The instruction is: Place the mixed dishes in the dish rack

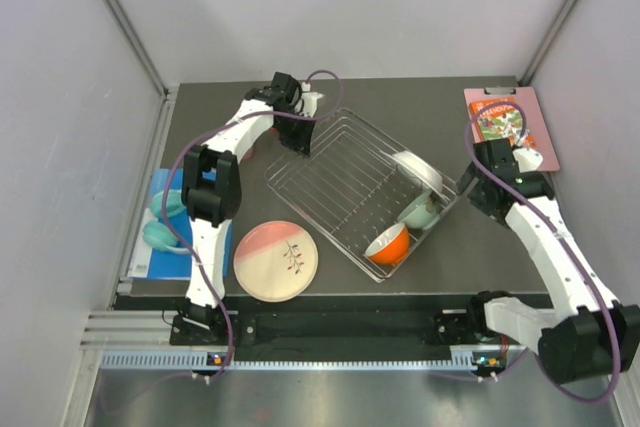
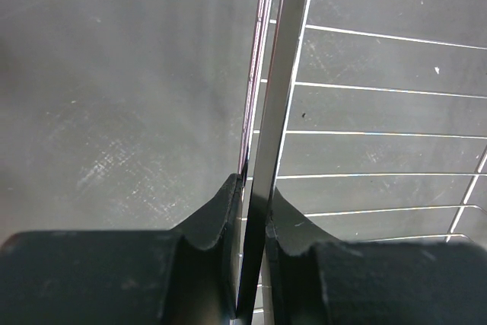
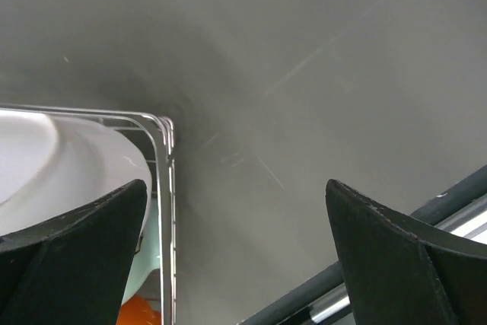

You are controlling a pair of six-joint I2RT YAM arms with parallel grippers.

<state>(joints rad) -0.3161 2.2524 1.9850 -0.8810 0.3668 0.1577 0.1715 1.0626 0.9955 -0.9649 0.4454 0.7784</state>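
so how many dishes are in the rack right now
3, all at the right end of the dish rack: a pale grey-white plate farthest back, a mint-green bowl in front of it, an orange bowl in front of that. Something small may hide behind them.

The left arm [image 1: 205, 197] rises from its base, bends at the elbow and reaches far forward, wrist turned down; the left gripper [image 2: 251, 188] has its 2 fingers pinched tight on the rim bar of the dish rack [image 2: 280, 74]. The right arm [image 1: 555, 247] leans inward from its folded elbow; the right gripper [image 3: 236, 188] hovers with jaws spread wide, holding nothing
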